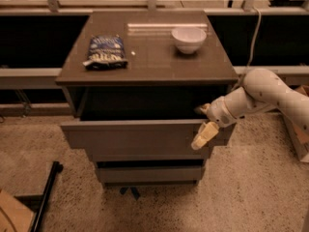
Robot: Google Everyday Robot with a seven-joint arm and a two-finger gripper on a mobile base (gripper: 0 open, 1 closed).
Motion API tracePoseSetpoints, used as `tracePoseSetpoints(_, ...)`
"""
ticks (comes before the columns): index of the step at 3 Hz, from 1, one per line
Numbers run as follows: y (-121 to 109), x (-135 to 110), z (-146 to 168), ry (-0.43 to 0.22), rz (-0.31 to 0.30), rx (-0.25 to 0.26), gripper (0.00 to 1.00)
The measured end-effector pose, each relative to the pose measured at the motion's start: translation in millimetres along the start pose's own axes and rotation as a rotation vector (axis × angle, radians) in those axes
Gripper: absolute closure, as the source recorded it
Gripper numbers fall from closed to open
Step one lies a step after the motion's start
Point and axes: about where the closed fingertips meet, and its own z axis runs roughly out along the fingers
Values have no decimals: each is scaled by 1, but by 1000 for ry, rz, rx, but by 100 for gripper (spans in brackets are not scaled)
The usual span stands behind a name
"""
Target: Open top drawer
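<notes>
The top drawer [140, 138] of the grey-brown cabinet is pulled out toward me, with its dark inside showing under the cabinet top. Its flat front panel has no handle. My gripper [203, 124] sits at the right end of the drawer front. One pale finger [204, 135] hangs down over the outside of the panel; the other reaches behind the top edge into the drawer. The white arm [263, 93] comes in from the right. Two narrower drawer fronts [147, 174] lie below, shut.
On the cabinet top [149, 66] lie a dark blue snack bag [105, 50] at the left and a white bowl [189, 39] at the back right. A black pole [46, 197] leans on the speckled floor at the lower left. A long shelf runs behind.
</notes>
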Motion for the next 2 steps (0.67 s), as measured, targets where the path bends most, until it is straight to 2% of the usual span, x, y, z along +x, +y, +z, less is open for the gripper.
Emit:
tracePoseSetpoints(1, 0, 0, 0, 0, 0, 0, 0)
tracePoseSetpoints(2, 65, 24, -16, 66, 129, -84, 0)
